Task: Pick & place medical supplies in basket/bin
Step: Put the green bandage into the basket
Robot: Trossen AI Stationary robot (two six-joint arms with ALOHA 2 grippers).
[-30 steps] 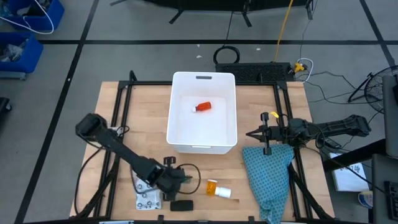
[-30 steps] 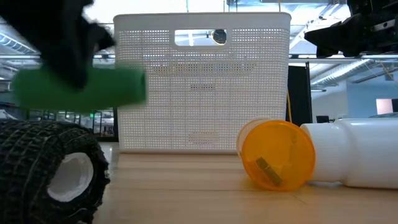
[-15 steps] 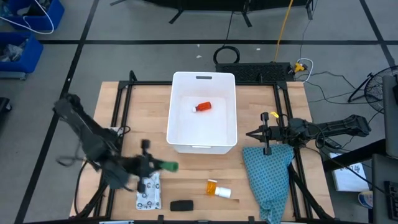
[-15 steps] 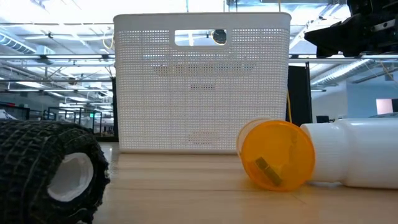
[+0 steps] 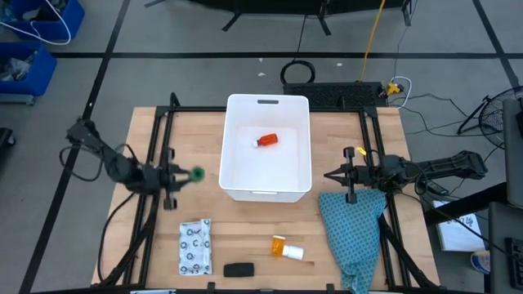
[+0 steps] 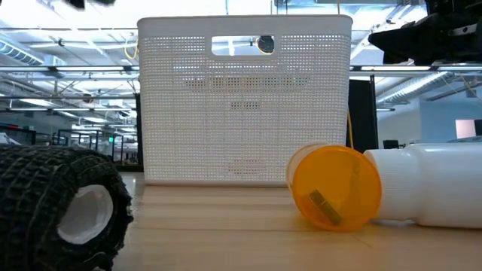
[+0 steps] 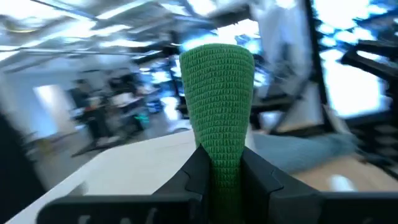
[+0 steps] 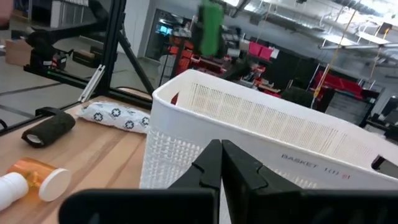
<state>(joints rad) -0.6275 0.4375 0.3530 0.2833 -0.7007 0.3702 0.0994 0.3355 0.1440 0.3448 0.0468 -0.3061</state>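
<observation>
My left gripper (image 5: pixel 189 174) is raised over the table left of the white tub (image 5: pixel 268 147) and is shut on the green oblong (image 5: pixel 197 173), a ribbed green roll (image 7: pixel 217 93) that also shows in the right wrist view (image 8: pixel 211 18). The red-and-white bottle (image 5: pixel 267 140) lies on the tub's floor. Near the front edge lie the white dotted packet (image 5: pixel 194 247), the black oblong (image 5: pixel 239 269) and the orange vial (image 5: pixel 287 248), each on its side. My right gripper (image 5: pixel 329 175) hangs shut, right of the tub. My left gripper pinches the green oblong's lower part (image 7: pixel 219 163) between its two fingers (image 7: pixel 198 171). The fingers come in level from the table's left side and point toward the tub. The oblong stands upright above the fingers, lifted clear of the table.
A teal patterned cloth (image 5: pixel 353 229) lies right of the tub, below my right gripper. In the low view the black roll (image 6: pixel 60 211) and the orange vial (image 6: pixel 335 187) lie in front of the tub's perforated wall (image 6: pixel 245 98). Bare wood shows between the tub and the front items.
My left gripper has carried the green oblong up from among the front items, toward the far and left edges, to a spot level with the tub's left wall. The oblong has risen out of the low view. The other items have kept their places.
</observation>
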